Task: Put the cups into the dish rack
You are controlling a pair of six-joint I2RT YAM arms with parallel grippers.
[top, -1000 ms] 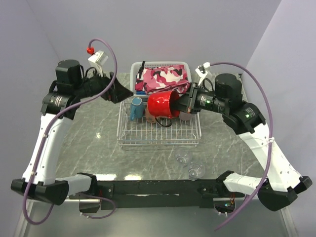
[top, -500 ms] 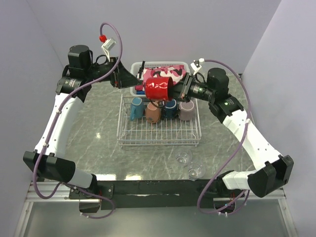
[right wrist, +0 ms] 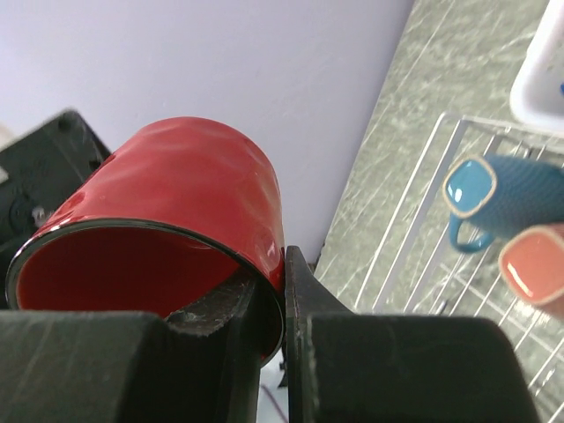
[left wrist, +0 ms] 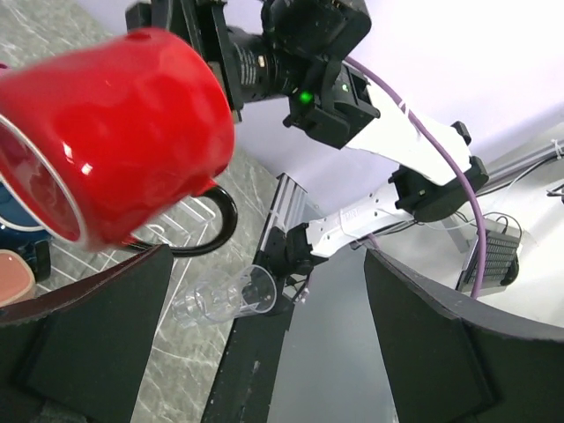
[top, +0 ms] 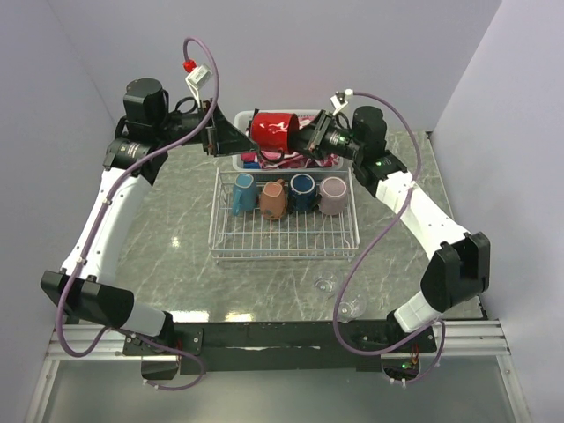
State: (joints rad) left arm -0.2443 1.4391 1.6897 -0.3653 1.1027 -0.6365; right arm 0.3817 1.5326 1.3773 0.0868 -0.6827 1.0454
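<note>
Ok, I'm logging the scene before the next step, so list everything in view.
dish rack: one, white wire, table centre
teal mug, terracotta mug, navy mug, mauve mug: one each, in a row in the rack
red mug: one, glossy red, held above the basket
clear glasses: two, on the table, near side of the rack
basket: one, white, behind the rack
cloth: one, pink camouflage, in the basket
table: grey marble
left gripper: black, open, beside the red mug
right gripper: black, shut on the red mug's rim
</note>
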